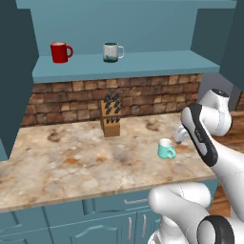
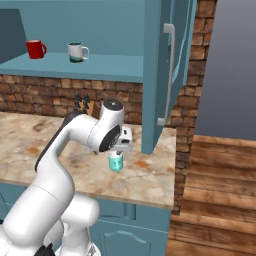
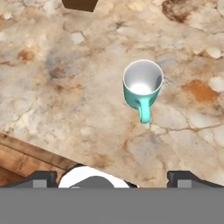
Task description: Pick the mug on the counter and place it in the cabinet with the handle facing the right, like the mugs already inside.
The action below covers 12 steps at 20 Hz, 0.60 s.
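The mint-green mug stands upright on the beige counter near its right end. Its handle points toward the bottom of the hand view. My gripper hangs just above the mug, open and holding nothing, with its fingertips spread wide. The teal cabinet above holds a red mug and a pale grey mug, both with handles to the right.
A wooden knife block stands against the brick wall behind the mug. An open cabinet door hangs over the counter's right end. Shelf room lies right of the grey mug. Wooden floor lies beyond the counter edge.
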Available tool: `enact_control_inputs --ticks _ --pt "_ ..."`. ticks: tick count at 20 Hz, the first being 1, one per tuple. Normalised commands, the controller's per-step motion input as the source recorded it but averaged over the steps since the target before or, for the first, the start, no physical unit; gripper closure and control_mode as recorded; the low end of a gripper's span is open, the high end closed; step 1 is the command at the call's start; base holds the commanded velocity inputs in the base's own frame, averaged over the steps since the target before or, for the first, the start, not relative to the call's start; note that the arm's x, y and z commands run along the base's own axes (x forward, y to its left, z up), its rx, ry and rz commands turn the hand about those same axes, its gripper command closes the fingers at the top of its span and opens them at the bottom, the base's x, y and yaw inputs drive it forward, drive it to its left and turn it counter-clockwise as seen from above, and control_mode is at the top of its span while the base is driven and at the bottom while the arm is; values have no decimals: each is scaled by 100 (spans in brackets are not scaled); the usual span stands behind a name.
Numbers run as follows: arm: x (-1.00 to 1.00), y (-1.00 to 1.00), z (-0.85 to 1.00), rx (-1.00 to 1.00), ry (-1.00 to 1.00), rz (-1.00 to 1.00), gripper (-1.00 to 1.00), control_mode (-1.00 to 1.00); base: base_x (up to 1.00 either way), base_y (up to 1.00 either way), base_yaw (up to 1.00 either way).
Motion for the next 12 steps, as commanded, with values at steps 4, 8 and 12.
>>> enact_control_inputs --ticks 4,8,12 --pt "14 0 -22 0 0 0 -100 -100 0 0 0" --pt "12 0 -22 0 0 0 -100 -100 0 0 0" --pt "12 -5 -20 0 0 0 -100 -100 0 0 0"
